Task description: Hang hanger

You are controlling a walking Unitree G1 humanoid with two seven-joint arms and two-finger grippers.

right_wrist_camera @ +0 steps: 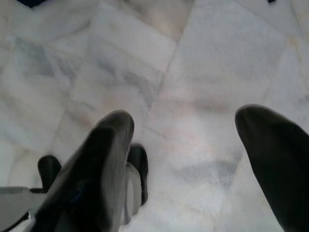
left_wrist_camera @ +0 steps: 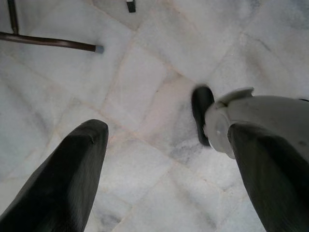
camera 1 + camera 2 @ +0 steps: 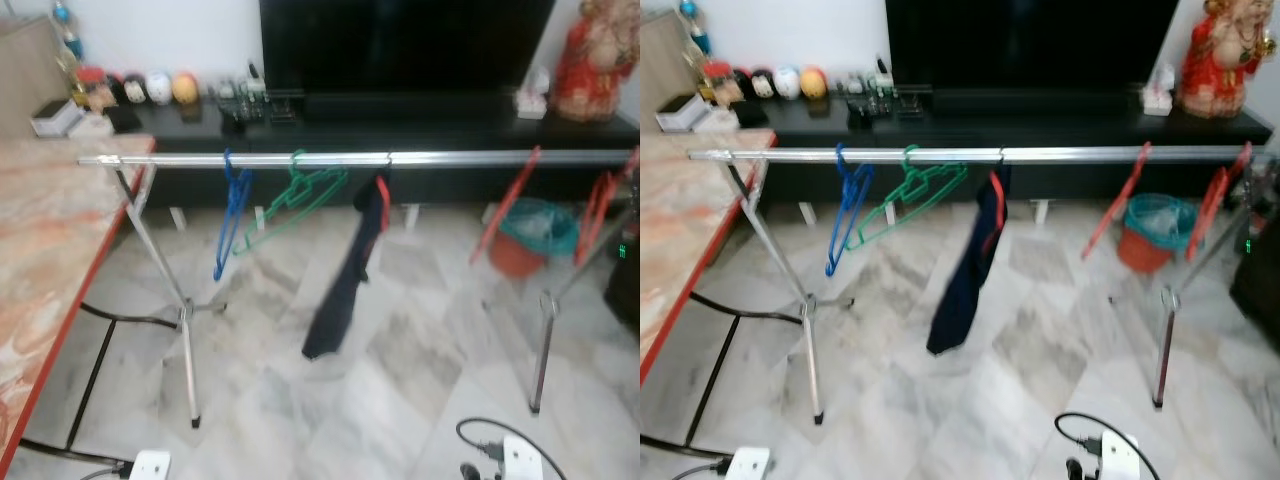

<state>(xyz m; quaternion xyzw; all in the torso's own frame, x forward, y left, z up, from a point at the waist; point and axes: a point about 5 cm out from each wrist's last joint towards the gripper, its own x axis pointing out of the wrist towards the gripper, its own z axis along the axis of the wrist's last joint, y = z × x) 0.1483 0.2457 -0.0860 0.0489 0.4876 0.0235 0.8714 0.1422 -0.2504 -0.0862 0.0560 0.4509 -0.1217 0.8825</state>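
Note:
A silver clothes rail (image 3: 400,158) spans the room on crossed legs. On it hang a blue hanger (image 3: 232,210), a green hanger (image 3: 297,198), and a red hanger carrying a dark navy garment (image 3: 345,280). Two bare red hangers (image 3: 505,205) (image 3: 598,205) hang near the rail's right end. My left gripper (image 2: 166,133) hangs open over the marble floor with nothing between its fingers. My right gripper (image 1: 186,116) is open too, empty, and pointing at the floor beside my foot (image 1: 137,164).
A marbled table with a red edge (image 3: 40,250) stands at the left. Behind the rail is a black TV stand (image 3: 420,135) with small items. An orange bucket with a teal bag (image 3: 535,240) sits at the right. White parts of my grippers and their cables show above the near floor.

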